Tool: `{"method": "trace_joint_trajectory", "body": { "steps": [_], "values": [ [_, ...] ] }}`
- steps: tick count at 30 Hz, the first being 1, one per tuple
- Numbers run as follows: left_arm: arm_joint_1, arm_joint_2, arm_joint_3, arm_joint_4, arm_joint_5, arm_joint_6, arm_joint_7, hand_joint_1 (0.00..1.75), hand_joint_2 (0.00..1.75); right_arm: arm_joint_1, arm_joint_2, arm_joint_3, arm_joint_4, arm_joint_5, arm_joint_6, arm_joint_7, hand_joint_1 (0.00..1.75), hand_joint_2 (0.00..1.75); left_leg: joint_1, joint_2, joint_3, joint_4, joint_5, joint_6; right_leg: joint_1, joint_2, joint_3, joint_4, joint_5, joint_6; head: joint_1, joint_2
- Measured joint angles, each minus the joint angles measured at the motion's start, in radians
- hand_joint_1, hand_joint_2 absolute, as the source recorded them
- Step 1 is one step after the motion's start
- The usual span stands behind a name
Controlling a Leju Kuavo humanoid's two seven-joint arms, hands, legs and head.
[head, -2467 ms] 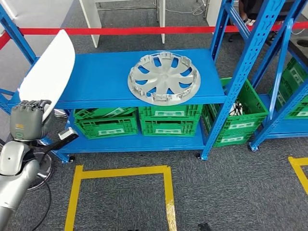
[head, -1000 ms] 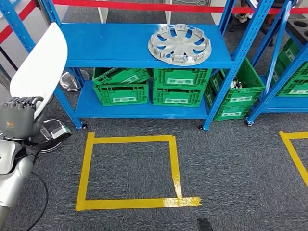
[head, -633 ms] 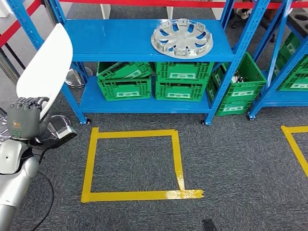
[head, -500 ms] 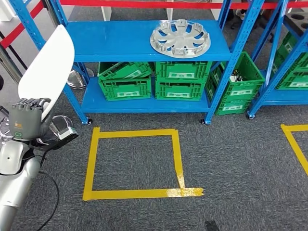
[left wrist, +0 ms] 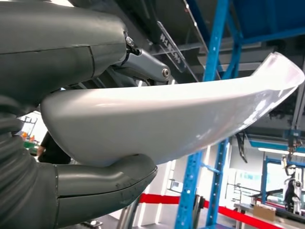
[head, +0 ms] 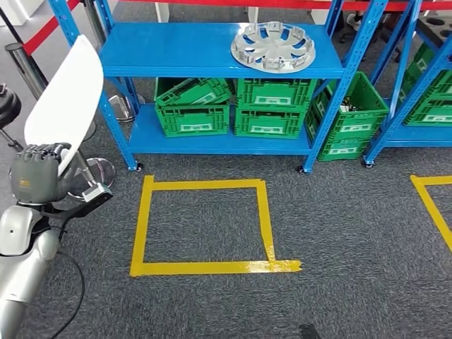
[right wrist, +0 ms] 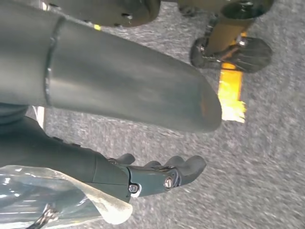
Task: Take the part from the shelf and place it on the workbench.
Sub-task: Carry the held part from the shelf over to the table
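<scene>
White curved part (head: pixel 66 95) is held upright in the left hand (head: pixel 36 174) at the left edge of the head view, its broad shell rising above the clenched fingers and leaning slightly toward the shelf. In the left wrist view the same part (left wrist: pixel 172 119) is seen edge-on, clamped between the thick grey thumb (left wrist: pixel 107 183) on one face and the darker fingers on the other — a firm grasp across its narrow end. The part is carried clear of the blue shelf (head: pixel 176 60), which stands beyond it on the grey carpet.

On the shelf's upper board a silver hubcap (head: pixel 272 46) is laid flat toward the right end. Beneath it, on the lower board, green crates (head: pixel 234 106) are lined up side by side, the leftmost one sitting tilted on another. More green crates (head: pixel 354 116) are set in the neighbouring rack to the right. A square of yellow tape (head: pixel 205 226) is marked on the carpet in front of the shelf, and a second strip of yellow tape (head: pixel 431 208) is seen at the right edge.

The right hand (right wrist: pixel 144 176) is seen in the right wrist view over the carpet — its fingers are extended and apart, and nothing is grasped in it.
</scene>
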Motion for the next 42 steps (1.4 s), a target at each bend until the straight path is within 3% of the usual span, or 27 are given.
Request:
{"method": "trace_joint_trajectory", "body": {
  "steps": [2,3,4,6,7,8,10,11,12,14,15,16,18,19,20,21,23,25,26,28,30,33,35,36,37,40,42],
  "values": [
    [-0.003,0.000,-0.001,0.004,0.004,0.000,0.000,1.75,1.75,0.000,0.001,0.000,0.000,0.000,0.000,0.002,0.00,0.00,-0.001,0.001,-0.032,0.000,0.027,0.011,-0.002,0.002,-0.029,0.105,-0.108,0.004,0.003,0.000],
    [-0.004,0.000,-0.002,0.006,0.008,0.000,0.000,1.75,1.75,-0.001,0.002,0.001,0.000,0.001,0.000,0.004,0.00,0.00,-0.003,0.002,-0.049,0.000,0.042,0.012,-0.002,0.002,-0.039,0.169,-0.148,0.004,0.003,0.000],
    [-0.004,0.000,-0.002,0.009,0.015,-0.001,0.000,1.75,1.75,-0.002,0.003,0.001,0.000,0.002,0.001,0.006,0.00,0.00,-0.004,0.002,-0.067,0.001,0.056,0.013,-0.002,0.003,-0.040,0.221,-0.163,0.003,0.003,0.000],
    [-0.005,0.001,-0.004,0.016,0.035,-0.005,0.000,1.75,1.75,-0.002,0.005,0.004,0.000,0.002,0.001,0.011,0.00,0.00,-0.006,0.002,-0.104,0.002,0.085,0.011,-0.001,0.003,-0.005,0.247,-0.122,0.000,0.003,0.000],
    [-0.005,0.001,-0.004,0.019,0.043,-0.007,0.000,1.75,1.75,-0.003,0.006,0.006,0.000,0.003,0.001,0.013,0.00,0.00,-0.007,0.002,-0.122,0.002,0.100,0.009,-0.001,0.003,0.037,0.211,-0.092,-0.003,0.003,0.000],
    [-0.006,0.002,-0.005,0.023,0.050,-0.009,0.000,1.75,1.75,-0.004,0.006,0.007,0.000,0.003,0.001,0.014,0.00,0.00,-0.007,0.002,-0.137,0.003,0.114,0.006,0.000,0.004,0.094,0.145,-0.083,-0.007,0.003,0.000],
    [-0.009,0.004,-0.005,0.026,0.055,-0.010,0.000,1.75,1.75,-0.007,0.006,0.008,0.000,0.003,0.001,0.015,0.00,0.00,-0.007,0.001,-0.154,0.001,0.140,-0.004,0.003,0.005,0.201,-0.006,-0.111,-0.012,0.002,0.000],
    [-0.012,0.005,-0.006,0.028,0.058,-0.011,0.000,1.75,1.75,-0.009,0.006,0.008,0.000,0.003,0.000,0.015,0.00,0.00,-0.006,0.002,-0.157,-0.003,0.152,-0.010,0.006,0.007,0.226,-0.054,-0.131,-0.014,0.003,0.000],
    [-0.014,0.006,-0.006,0.029,0.064,-0.013,-0.001,1.75,1.75,-0.009,0.006,0.009,0.000,0.003,0.001,0.016,0.00,0.00,-0.005,0.002,-0.158,-0.010,0.165,-0.018,0.008,0.007,0.231,-0.075,-0.133,-0.018,0.004,0.000],
    [-0.017,0.010,-0.008,0.031,0.082,-0.024,-0.004,1.75,1.75,-0.009,0.009,0.010,0.000,0.003,0.003,0.017,0.00,0.00,-0.002,0.001,-0.161,-0.018,0.166,-0.031,0.006,0.005,0.213,-0.080,-0.113,-0.031,0.007,0.000],
    [-0.018,0.013,-0.009,0.032,0.092,-0.031,-0.006,1.75,1.75,-0.009,0.010,0.012,0.000,0.003,0.004,0.018,0.00,0.00,-0.002,0.000,-0.167,-0.004,0.139,-0.036,0.003,0.003,0.205,-0.082,-0.099,-0.038,0.006,0.000],
    [-0.019,0.016,-0.010,0.034,0.102,-0.039,-0.007,1.75,1.75,-0.009,0.011,0.013,0.000,0.003,0.006,0.018,0.00,0.00,-0.001,-0.001,-0.175,0.030,0.093,-0.040,0.001,0.001,0.198,-0.084,-0.085,-0.043,0.004,0.000],
    [-0.022,0.019,-0.011,0.038,0.123,-0.051,-0.010,1.75,1.75,-0.009,0.013,0.016,-0.001,0.003,0.011,0.017,0.00,0.00,0.000,-0.001,-0.197,0.153,-0.007,-0.047,0.003,-0.001,0.180,-0.083,-0.062,-0.048,0.000,0.000],
    [-0.023,0.019,-0.013,0.041,0.133,-0.057,-0.013,1.75,1.75,-0.009,0.014,0.018,-0.001,0.003,0.014,0.016,0.00,0.00,0.000,-0.001,-0.204,0.215,-0.028,-0.050,0.003,-0.001,0.168,-0.081,-0.051,-0.048,0.000,0.000],
    [-0.024,0.020,-0.014,0.044,0.142,-0.060,-0.016,1.75,1.75,-0.008,0.015,0.020,-0.001,0.003,0.016,0.014,0.00,0.00,0.000,-0.001,-0.200,0.253,-0.027,-0.052,0.003,-0.002,0.154,-0.079,-0.041,-0.048,0.000,0.000],
    [-0.025,0.021,-0.016,0.046,0.148,-0.062,-0.018,1.75,1.75,-0.008,0.017,0.021,-0.001,0.003,0.018,0.011,0.00,0.00,0.000,-0.001,-0.181,0.256,-0.010,-0.053,0.003,-0.002,0.141,-0.076,-0.032,-0.046,0.000,0.000],
    [-0.031,0.023,-0.018,0.050,0.156,-0.064,-0.023,1.75,1.75,-0.008,0.019,0.023,-0.002,0.003,0.020,0.007,0.00,0.00,0.000,0.000,-0.095,0.153,0.022,-0.048,0.003,-0.002,0.118,-0.068,-0.020,-0.042,0.000,0.000],
    [-0.041,0.026,-0.021,0.052,0.161,-0.065,-0.025,1.75,1.75,-0.009,0.022,0.024,-0.002,0.003,0.022,0.003,0.00,0.00,-0.004,-0.001,-0.013,0.029,0.019,-0.039,0.005,-0.003,0.103,-0.058,-0.013,-0.034,0.001,0.000],
    [-0.045,0.027,-0.022,0.052,0.164,-0.066,-0.025,1.75,1.75,-0.009,0.023,0.024,-0.002,0.003,0.023,0.001,0.00,0.00,-0.006,-0.001,0.006,-0.004,0.012,-0.033,0.006,-0.003,0.098,-0.054,-0.009,-0.029,0.000,0.000],
    [-0.051,0.027,-0.024,0.055,0.171,-0.072,-0.025,1.75,1.75,-0.009,0.024,0.024,-0.002,0.005,0.028,-0.001,0.00,0.00,-0.009,0.000,0.007,-0.017,0.014,-0.019,0.006,-0.003,0.093,-0.053,-0.002,-0.017,0.000,0.000],
    [-0.056,0.026,-0.026,0.059,0.175,-0.078,-0.025,1.75,1.75,-0.008,0.025,0.025,-0.002,0.010,0.030,-0.002,0.00,0.00,-0.006,0.002,0.001,-0.025,0.027,-0.002,0.004,0.000,0.076,-0.029,-0.023,-0.005,0.002,0.000],
    [-0.063,0.024,-0.031,0.063,0.178,-0.081,-0.025,1.75,1.75,-0.007,0.025,0.027,-0.002,0.015,0.033,-0.002,0.00,0.00,-0.003,0.003,-0.020,-0.030,0.047,0.012,-0.002,0.003,0.001,0.138,-0.124,0.010,0.005,0.000],
    [-0.062,0.023,-0.033,0.067,0.179,-0.081,-0.025,1.75,1.75,-0.004,0.025,0.028,-0.002,0.016,0.034,-0.001,0.00,0.00,-0.003,0.003,-0.036,-0.029,0.059,0.010,-0.007,0.003,-0.031,0.227,-0.156,0.016,0.004,0.000],
    [-0.062,0.022,-0.035,0.069,0.179,-0.081,-0.025,1.75,1.75,-0.003,0.025,0.029,-0.002,0.017,0.034,-0.001,0.00,0.00,-0.003,0.003,-0.042,-0.028,0.064,0.007,-0.008,0.003,-0.020,0.218,-0.145,0.018,0.005,0.000],
    [-0.062,0.021,-0.036,0.071,0.179,-0.081,-0.025,1.75,1.75,-0.003,0.025,0.030,-0.002,0.018,0.034,-0.001,0.00,0.00,-0.002,0.002,-0.047,-0.028,0.068,0.004,-0.010,0.002,0.011,0.169,-0.120,0.019,0.005,0.000],
    [-0.062,0.021,-0.038,0.074,0.180,-0.081,-0.025,1.75,1.75,-0.004,0.025,0.034,-0.002,0.023,0.034,-0.001,0.00,0.00,-0.004,0.002,-0.056,-0.023,0.076,-0.010,-0.012,0.005,0.129,-0.028,-0.057,0.013,0.004,0.000],
    [-0.061,0.024,-0.039,0.075,0.183,-0.081,-0.023,1.75,1.75,-0.004,0.026,0.039,-0.002,0.029,0.036,0.000,0.00,0.00,-0.008,0.002,-0.062,-0.019,0.079,-0.007,-0.011,0.007,0.148,-0.063,-0.054,0.005,0.003,0.000]
  ]
}}
